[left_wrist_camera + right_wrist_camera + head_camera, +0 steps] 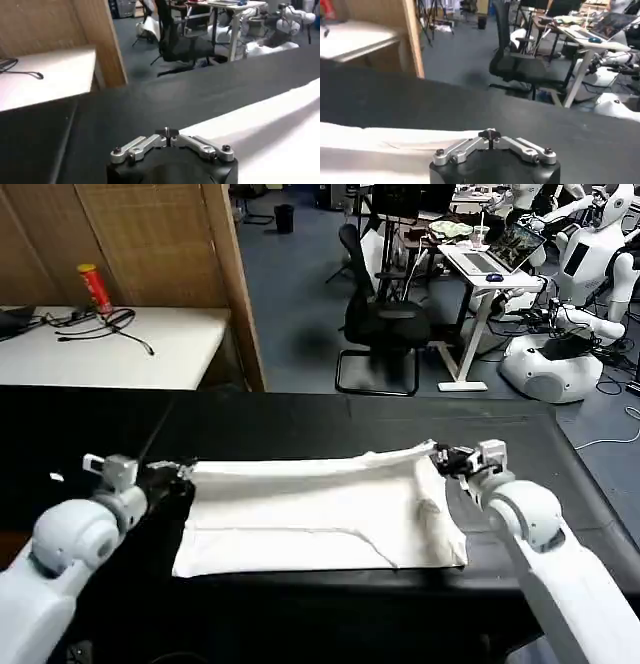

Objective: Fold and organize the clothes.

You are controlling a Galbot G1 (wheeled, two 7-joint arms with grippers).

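A white T-shirt (pixel 310 514) lies folded into a wide band on the black table (pixel 300 419), plain side up. Its far edge runs taut and slightly raised between my two grippers. At the shirt's far left corner my left gripper (pixel 183 471) (pixel 167 133) has its jaws shut, the cloth (pixel 270 130) starting right at the tips. My right gripper (pixel 440 454) (pixel 489 135) sits at the far right corner, jaws shut too, with the white cloth (pixel 380 150) reaching up to its tips.
Bare black tabletop lies behind the shirt and on either side of it. Behind the table stand a wooden partition (pixel 235 284), a white side table (pixel 150 344) with a red can (pixel 94 287) and cables, and a black office chair (pixel 385 324). Other robots (pixel 560 334) stand at the back right.
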